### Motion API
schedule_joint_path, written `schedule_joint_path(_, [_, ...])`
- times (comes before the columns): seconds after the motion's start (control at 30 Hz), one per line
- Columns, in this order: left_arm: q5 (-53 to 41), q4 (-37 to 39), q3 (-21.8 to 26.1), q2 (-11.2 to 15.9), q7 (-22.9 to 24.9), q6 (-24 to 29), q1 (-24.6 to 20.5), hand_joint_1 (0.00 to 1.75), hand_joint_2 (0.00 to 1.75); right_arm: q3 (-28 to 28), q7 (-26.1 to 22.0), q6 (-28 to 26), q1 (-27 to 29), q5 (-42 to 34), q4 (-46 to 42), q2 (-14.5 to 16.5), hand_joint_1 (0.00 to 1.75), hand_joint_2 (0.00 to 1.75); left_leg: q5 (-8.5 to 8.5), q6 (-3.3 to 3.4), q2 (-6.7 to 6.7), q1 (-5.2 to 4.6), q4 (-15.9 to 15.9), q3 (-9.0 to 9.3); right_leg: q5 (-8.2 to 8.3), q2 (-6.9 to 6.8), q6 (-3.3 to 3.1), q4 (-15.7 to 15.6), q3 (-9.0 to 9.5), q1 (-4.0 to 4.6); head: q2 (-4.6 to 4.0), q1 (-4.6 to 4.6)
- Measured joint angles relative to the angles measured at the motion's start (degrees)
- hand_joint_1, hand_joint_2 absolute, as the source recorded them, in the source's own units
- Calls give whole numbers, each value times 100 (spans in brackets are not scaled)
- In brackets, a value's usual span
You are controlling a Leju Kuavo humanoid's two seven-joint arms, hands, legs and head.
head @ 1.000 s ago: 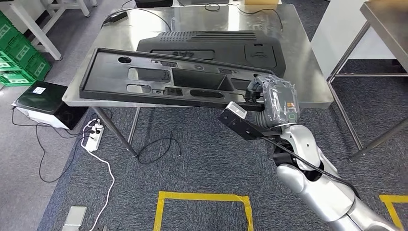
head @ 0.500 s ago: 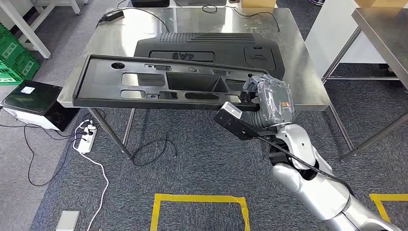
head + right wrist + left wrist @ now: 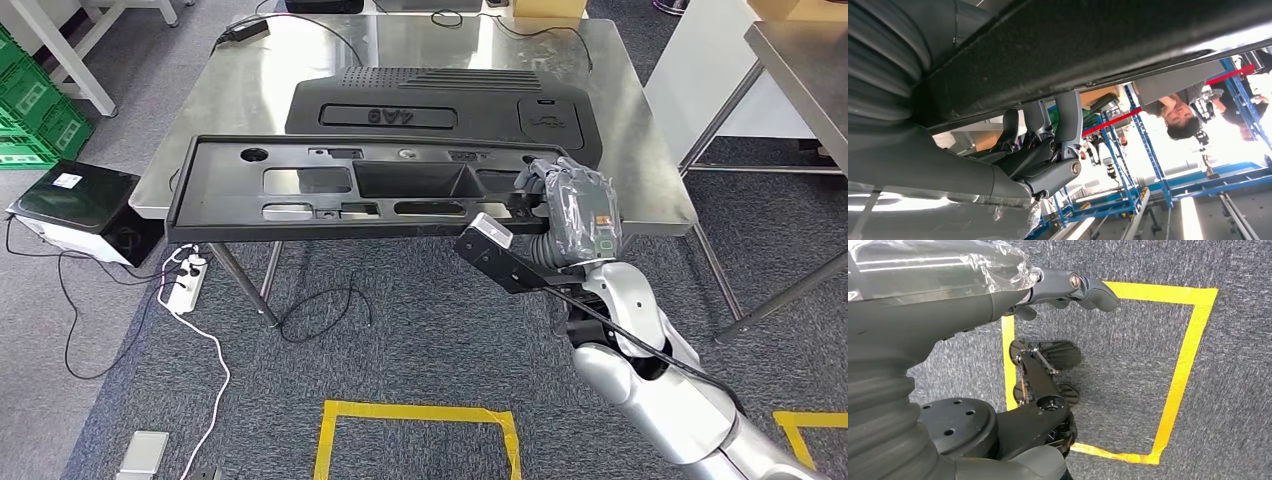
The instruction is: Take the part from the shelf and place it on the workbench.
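The long black part, a flat panel with several cut-out openings and one deep rectangular pocket near its middle, is gripped at its right end by the right hand, whose fingers are wrapped up against the panel's dark edge in the right wrist view. The pocket and the openings are seen with nothing lying in them. The part is held across the near edge of the steel workbench, its left end stopping just short of the bench's left corner; whether it is resting on the bench top or held just above cannot be told. Just behind it, a second black moulded cover with a ribbed grille is laid flat on the bench top. The left hand is hung low over grey carpet and a yellow taped square, its fingers curled in together with nothing held. To the left, green crates are stacked on the floor, and a black box is set beside a white power strip.
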Motion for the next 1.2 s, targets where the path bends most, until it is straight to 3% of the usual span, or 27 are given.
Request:
schedule_joint_path(0.73, [6,0,-10,0,-8,1,0,0,175,0,0,-6,-1,-40,0,0,175,175,0,-1,0,11,-5,4,-1,-3,-1,1,0,5,0,31])
schedule_joint_path(0.8, [6,0,-11,2,-8,1,-1,0,175,0,0,-7,-2,-41,0,2,175,175,-6,25,2,-2,5,1,12,-6,23,-25,9,-11,0,31])
schedule_joint_path(0.9, [6,-1,-13,5,-8,-1,-2,0,175,-1,1,-10,-14,-43,-1,6,175,175,54,119,27,29,-169,108,-2,-27,96,-42,49,-6,0,12])
schedule_joint_path(0.97, [9,-2,-14,4,-8,-5,-7,0,175,-2,2,-17,-28,-44,-2,4,175,175,116,151,46,75,-328,218,-210,-43,132,328,-108,-7,0,45])
schedule_joint_path(1.03, [17,-2,-14,4,-8,-9,-13,0,175,-2,5,-25,-20,-50,-2,4,175,175,117,152,56,88,-356,246,-496,-49,180,1038,-489,-56,0,91])
schedule_joint_path(1.07, [24,-2,-14,4,-8,-10,-14,0,175,-2,9,-26,-7,-54,-1,4,175,175,103,136,59,102,-347,248,-550,-52,208,1297,-649,-89,0,104])
schedule_joint_path(1.1, [31,-2,-14,4,-8,-11,-13,0,175,-2,13,-26,2,-56,1,4,175,175,81,109,60,121,-326,249,-496,-58,242,1367,-723,-123,0,116])
schedule_joint_path(1.13, [38,-2,-15,4,-8,-13,-12,0,175,-2,15,-26,7,-56,2,4,175,175,49,71,60,149,-293,252,-336,-68,278,1208,-680,-155,0,127])
schedule_joint_path(1.2, [45,-2,-16,9,-8,-17,-16,0,175,-2,16,-26,6,-54,3,5,175,175,-50,-30,58,212,-185,250,36,-105,354,517,-384,-205,0,166])
